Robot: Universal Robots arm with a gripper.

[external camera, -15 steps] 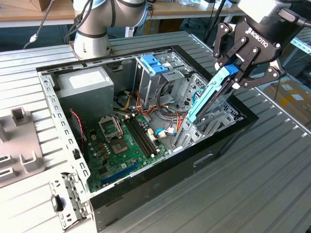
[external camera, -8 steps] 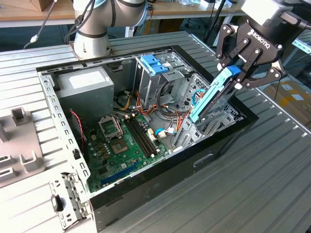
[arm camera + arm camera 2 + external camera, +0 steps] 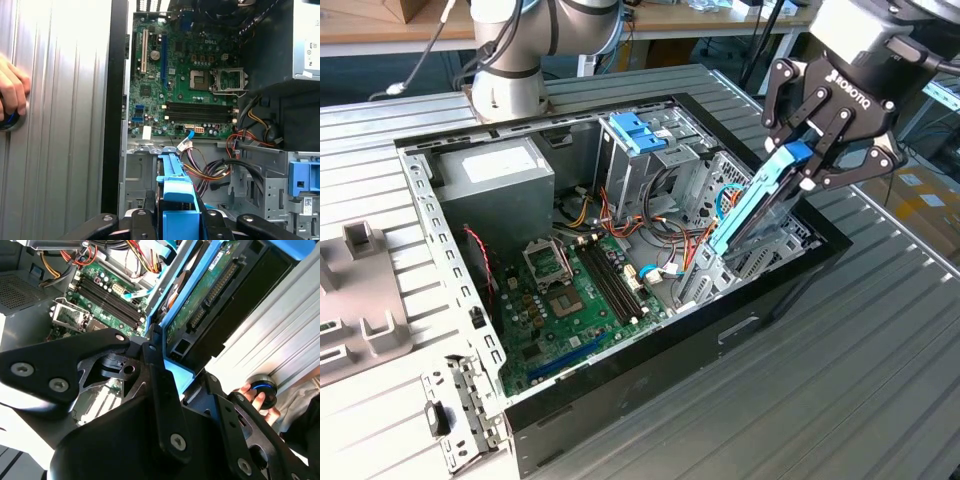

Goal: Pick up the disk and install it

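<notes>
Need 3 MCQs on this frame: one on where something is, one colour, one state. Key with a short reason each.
1. Where is the disk?
A. Lying flat on the table
B. Held tilted over the open computer case, at the exterior view's right end
C. On top of the power supply

2. What colour is the disk's plastic carrier?
A. Red
B. Light blue
C. Yellow

3. What state is the gripper in?
A. Open, holding nothing
B. Shut on a cable
C. Shut on the disk

Key: 1 B, the disk slants down from the gripper toward the drive bay area of the case. 2 B, the frame reads light blue in the exterior view and both wrist views. 3 C, the black fingers clamp the disk's upper end.
</notes>
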